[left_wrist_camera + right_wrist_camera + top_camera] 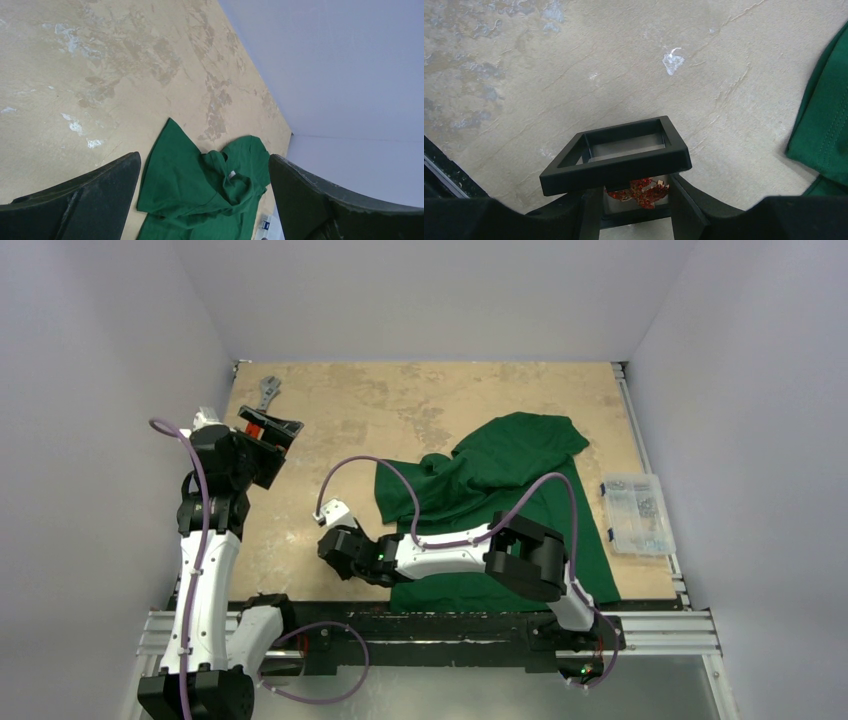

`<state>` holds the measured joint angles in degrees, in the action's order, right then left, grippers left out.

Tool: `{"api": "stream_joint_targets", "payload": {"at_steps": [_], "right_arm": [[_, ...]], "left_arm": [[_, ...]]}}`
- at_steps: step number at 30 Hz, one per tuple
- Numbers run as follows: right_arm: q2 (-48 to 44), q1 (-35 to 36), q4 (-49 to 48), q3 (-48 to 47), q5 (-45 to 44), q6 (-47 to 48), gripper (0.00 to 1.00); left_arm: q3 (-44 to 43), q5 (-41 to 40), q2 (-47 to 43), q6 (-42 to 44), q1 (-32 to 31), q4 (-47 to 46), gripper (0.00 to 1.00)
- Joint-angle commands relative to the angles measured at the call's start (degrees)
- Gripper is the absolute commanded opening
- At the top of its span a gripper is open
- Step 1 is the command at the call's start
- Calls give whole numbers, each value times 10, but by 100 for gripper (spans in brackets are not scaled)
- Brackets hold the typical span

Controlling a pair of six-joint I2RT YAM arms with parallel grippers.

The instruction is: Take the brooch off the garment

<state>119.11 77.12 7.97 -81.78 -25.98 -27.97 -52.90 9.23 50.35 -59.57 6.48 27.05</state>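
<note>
Right wrist footage is filled at its near edge by the right claw [636, 202], which is drawn narrow, its fingers [685, 205] set close on either side of the brooch [640, 191]. The brooch is thus found inside the claw itself, not on cloth, and appears to be pinched there. Whether the pads press on the ornament or on the black square frame [616, 172] that overlaps its upper edge cannot be told. No long axis can be made out in so small and jagged a piece. Beyond the fingertips the black frame and bare table [574, 75] are seen. The garment [824, 130] lies to the right of the claw in its own view, apart from it, with table showing between. The removal is therefore judged done, and the coming move is judged to turn on that gap: the brooch is best set down ahead or to the left of the claw, away from the cloth. Farthest off, the left claw [204, 165] is held wide with nothing between its fingers, raised and well apart from the garment, so the right arm is the nearer.
</note>
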Motion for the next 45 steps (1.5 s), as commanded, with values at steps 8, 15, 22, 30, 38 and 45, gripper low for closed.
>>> {"api": "stream_joint_targets", "payload": {"at_steps": [8,15,22,30,38,45], "right_arm": [[-13,-1,-24,-12,-3,5,65],[-26,-1,-25,-8,3,6,76],[-57,-1,-10,6,12,0,84],[-106,-1,-2,53,27,-16,85],[-180,-2,-13,129,43,11,87],[-255,-47,-16,168,43,35,88]], "left_arm": [[-18,8,-1,-5,5,-18,100],[-18,7,0,-3,5,-17,100],[-15,4,-3,4,5,-11,100],[-15,3,2,12,5,-7,100],[-55,27,30,78,5,30,100],[-171,87,125,274,5,175,100]]}}
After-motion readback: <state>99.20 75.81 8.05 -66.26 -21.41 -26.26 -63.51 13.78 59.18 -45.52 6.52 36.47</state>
